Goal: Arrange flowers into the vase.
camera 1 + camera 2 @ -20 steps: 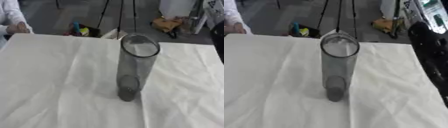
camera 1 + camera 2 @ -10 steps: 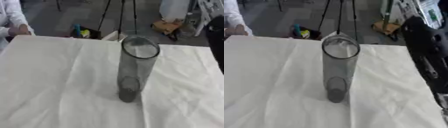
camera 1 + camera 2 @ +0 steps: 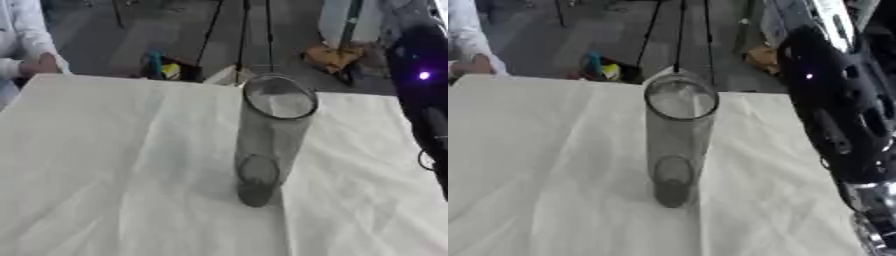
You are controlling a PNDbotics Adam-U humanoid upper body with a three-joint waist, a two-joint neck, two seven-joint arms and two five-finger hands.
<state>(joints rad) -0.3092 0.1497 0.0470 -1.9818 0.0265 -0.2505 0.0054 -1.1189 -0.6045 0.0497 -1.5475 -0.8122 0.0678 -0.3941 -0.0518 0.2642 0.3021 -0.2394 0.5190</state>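
Tall clear cylindrical vase (image 3: pixel 267 142) upright near middle of the bench (image 3: pixel 105 165), long axis vertical, open round mouth facing up toward the camera, darker circular base resting on the white creased cloth (image 3: pixel 544 190). Nothing visible inside the tube. Right arm (image 3: pixel 837 115) black with silver parts, entering from upper right and running down the right edge, just beside the vase but apart from it. Right hand itself not made out; whether fingers apart or together cannot be told. Left hand in neither view. Beyond the far bench edge: dark tripod legs (image 3: pixel 245 30) on the floor.
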